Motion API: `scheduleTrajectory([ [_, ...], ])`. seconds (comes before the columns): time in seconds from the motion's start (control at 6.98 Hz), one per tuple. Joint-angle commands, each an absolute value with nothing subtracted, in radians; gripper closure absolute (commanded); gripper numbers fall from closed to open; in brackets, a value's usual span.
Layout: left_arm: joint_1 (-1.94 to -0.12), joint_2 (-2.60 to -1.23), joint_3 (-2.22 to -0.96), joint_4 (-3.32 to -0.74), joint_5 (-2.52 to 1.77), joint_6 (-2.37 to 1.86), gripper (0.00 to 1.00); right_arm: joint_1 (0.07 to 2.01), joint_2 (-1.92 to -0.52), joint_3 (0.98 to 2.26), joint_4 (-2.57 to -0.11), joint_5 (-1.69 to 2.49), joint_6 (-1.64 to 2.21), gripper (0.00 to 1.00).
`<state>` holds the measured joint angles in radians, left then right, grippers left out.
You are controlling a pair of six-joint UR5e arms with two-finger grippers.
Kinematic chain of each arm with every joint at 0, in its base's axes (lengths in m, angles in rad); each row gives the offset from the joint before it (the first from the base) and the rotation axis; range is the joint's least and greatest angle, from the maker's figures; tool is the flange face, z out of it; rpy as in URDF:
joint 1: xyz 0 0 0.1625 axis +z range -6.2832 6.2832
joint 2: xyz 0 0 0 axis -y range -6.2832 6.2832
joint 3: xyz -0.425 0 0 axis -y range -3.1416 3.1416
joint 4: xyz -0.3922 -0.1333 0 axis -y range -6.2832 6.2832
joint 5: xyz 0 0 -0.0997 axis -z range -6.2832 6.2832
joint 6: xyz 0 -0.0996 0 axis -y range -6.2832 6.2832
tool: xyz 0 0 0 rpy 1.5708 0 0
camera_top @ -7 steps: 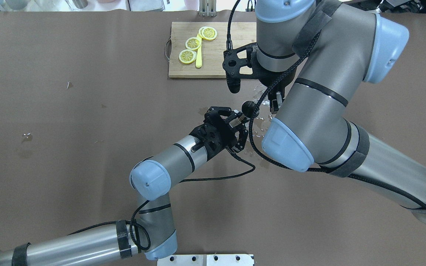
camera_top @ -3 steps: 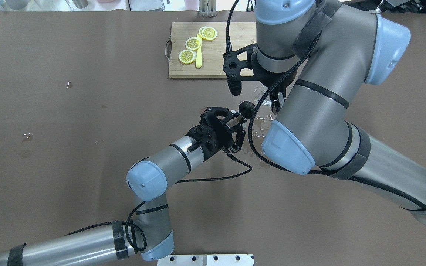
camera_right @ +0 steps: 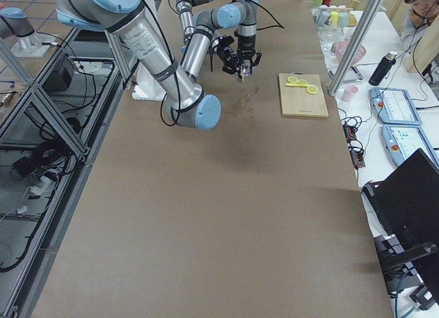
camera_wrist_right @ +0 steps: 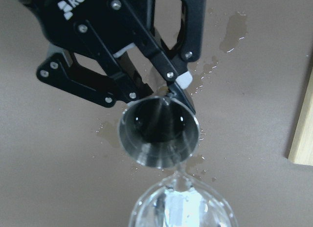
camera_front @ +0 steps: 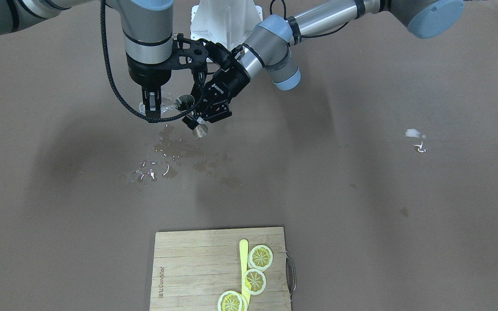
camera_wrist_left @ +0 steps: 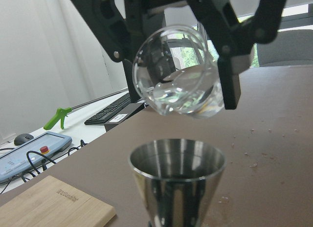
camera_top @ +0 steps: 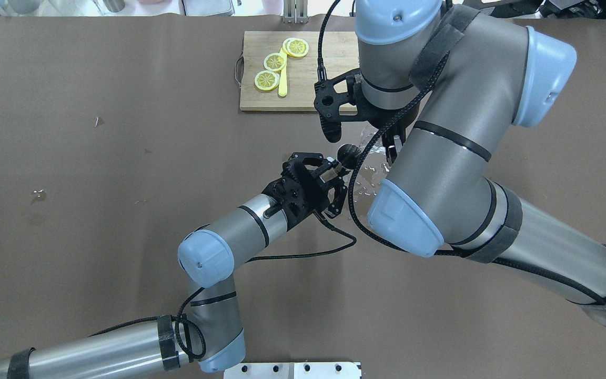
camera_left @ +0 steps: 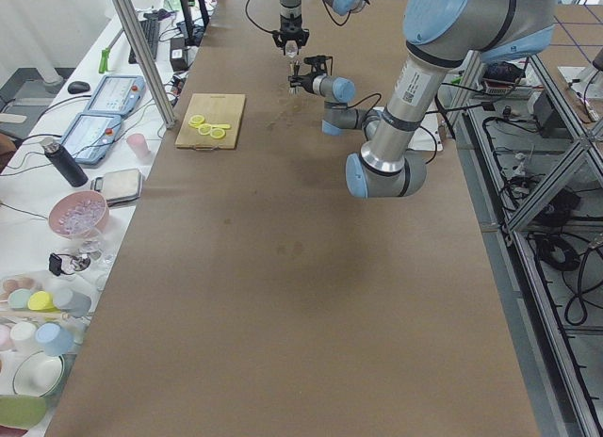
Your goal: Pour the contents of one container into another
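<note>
A steel jigger stands upright in my left gripper, which is shut on its waist. Just above it hangs a clear glass with water in it, tilted with its mouth over the jigger's cup. My right gripper is shut on that glass, its black fingers on either side. In the right wrist view the glass's lip sits at the rim of the jigger. From overhead the jigger shows just left of the glass, which the right wrist mostly hides.
Spilled water drops lie on the brown table below the two grippers. A wooden cutting board with lemon slices and a yellow knife sits at the far edge, close behind the right wrist.
Both arms have shifted slightly to the left overhead. The jigger and the glass moved with them and stayed close together.
</note>
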<state>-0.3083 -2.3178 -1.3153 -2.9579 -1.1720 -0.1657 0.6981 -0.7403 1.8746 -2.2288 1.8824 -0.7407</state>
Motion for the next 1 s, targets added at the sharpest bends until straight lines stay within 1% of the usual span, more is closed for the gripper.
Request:
scheduleTrajectory([
  [0.0,-0.308,-2.316,-1.316,-2.959,-1.172,-0.166,1.00,0.681,-0.738,1.873,-2.243,1.858,-0.742,1.00],
  [0.86,-0.307,-2.318,-1.315,-2.958,-1.172,-0.166,1.00,0.673,-0.727,1.864,-2.244,1.830,-0.742,1.00],
])
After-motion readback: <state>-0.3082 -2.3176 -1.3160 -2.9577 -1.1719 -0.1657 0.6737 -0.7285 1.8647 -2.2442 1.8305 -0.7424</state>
